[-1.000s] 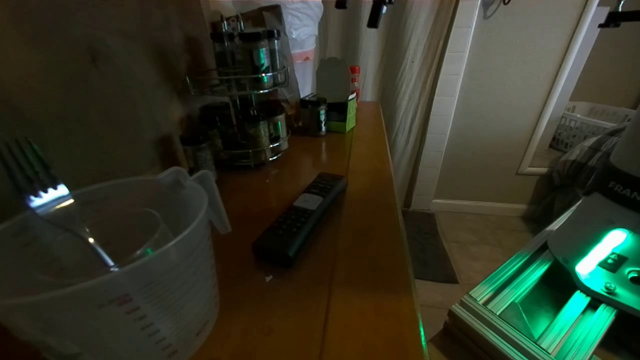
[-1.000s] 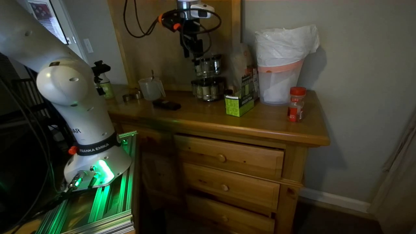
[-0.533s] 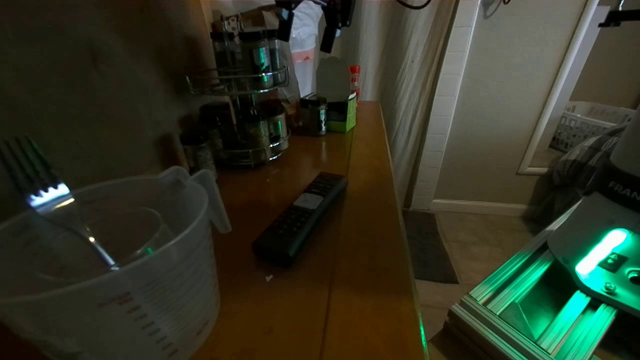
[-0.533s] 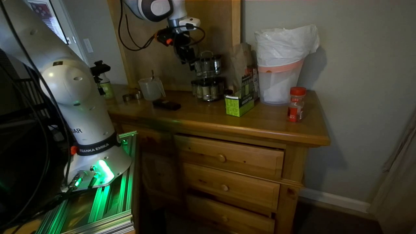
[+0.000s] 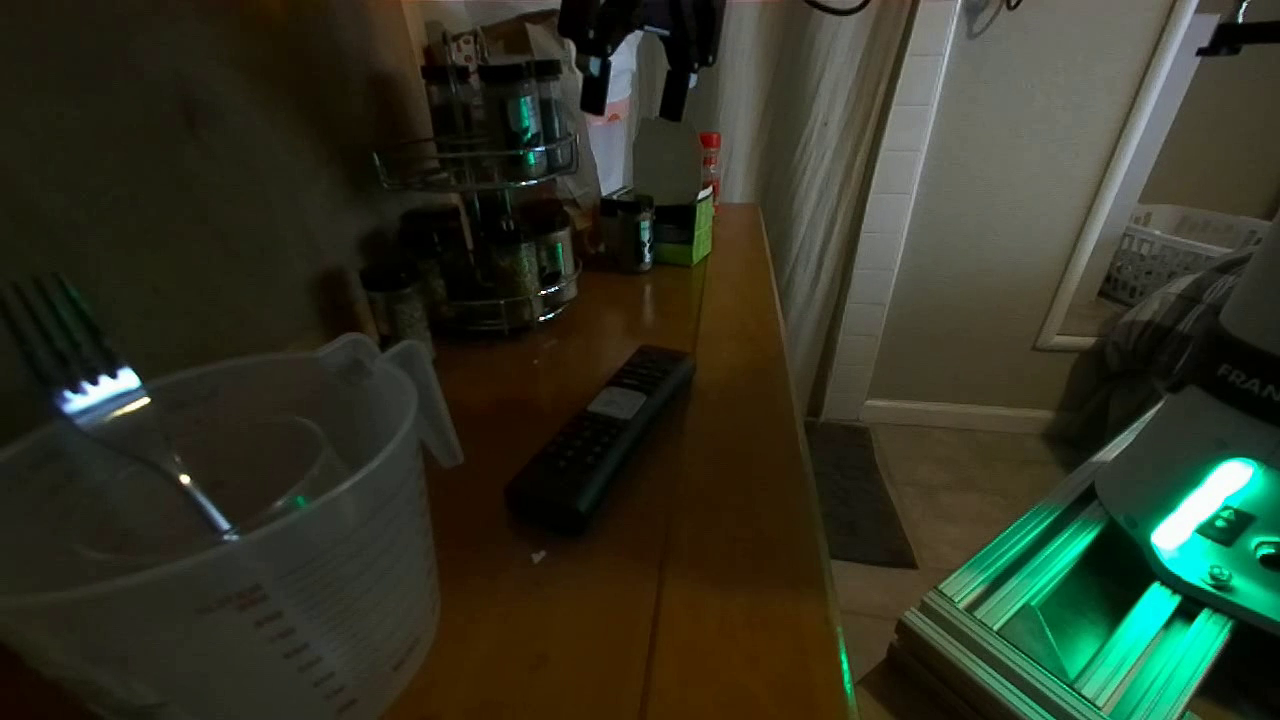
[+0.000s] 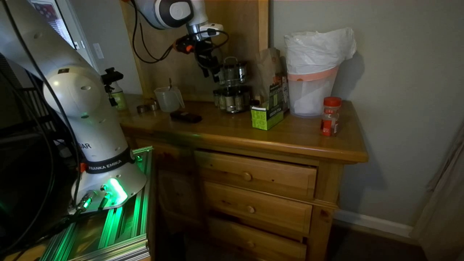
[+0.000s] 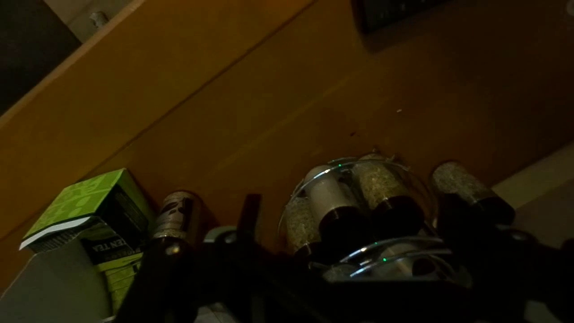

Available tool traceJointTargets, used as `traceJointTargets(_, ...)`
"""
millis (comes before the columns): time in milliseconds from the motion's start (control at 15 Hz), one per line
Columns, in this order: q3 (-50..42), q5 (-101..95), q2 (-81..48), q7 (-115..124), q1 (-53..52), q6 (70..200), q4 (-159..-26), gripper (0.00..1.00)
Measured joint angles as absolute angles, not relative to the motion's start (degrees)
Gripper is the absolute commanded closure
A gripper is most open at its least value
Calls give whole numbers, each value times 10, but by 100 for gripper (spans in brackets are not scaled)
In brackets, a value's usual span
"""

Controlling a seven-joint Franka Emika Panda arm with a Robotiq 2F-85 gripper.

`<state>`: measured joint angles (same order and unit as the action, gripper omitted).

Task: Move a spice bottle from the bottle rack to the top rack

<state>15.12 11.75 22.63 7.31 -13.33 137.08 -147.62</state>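
Note:
My gripper [image 5: 634,97] is open and empty, pointing down with its fingers apart, beside and slightly in front of the spice stand. In an exterior view the gripper [image 6: 211,75] is level with the upper tier. The bottle rack [image 5: 490,322] is the wide lower tier, with several dark-lidded jars [image 5: 515,268]. In the wrist view its rim [image 7: 309,181] and jars [image 7: 329,193] show between the fingers. The top rack [image 5: 400,172] holds dark-lidded jars [image 5: 512,110] on one side and has bare wire on the side near the measuring jug. The stand's rear is hidden.
A loose jar [image 5: 628,235] stands by the green tea box [image 6: 267,117]. Another jar [image 7: 462,184] stands outside the rack's ring. A black remote [image 5: 600,435], a measuring jug [image 5: 330,560] with a fork, a white-bagged bin [image 6: 313,90] and a red-capped bottle [image 6: 330,117] share the dresser top.
My gripper has come down from above the stand to beside its upper tier, shifting slightly toward the jug side. It stays open. The stand and jars have not moved.

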Motion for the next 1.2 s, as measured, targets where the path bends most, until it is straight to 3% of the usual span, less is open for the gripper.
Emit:
traceJointTargets(733, 92, 109, 193, 18, -131, 1589, -1543, 0)
traceJointTargets(1200, 76, 137, 144, 6, -162, 1642, -1540, 0)
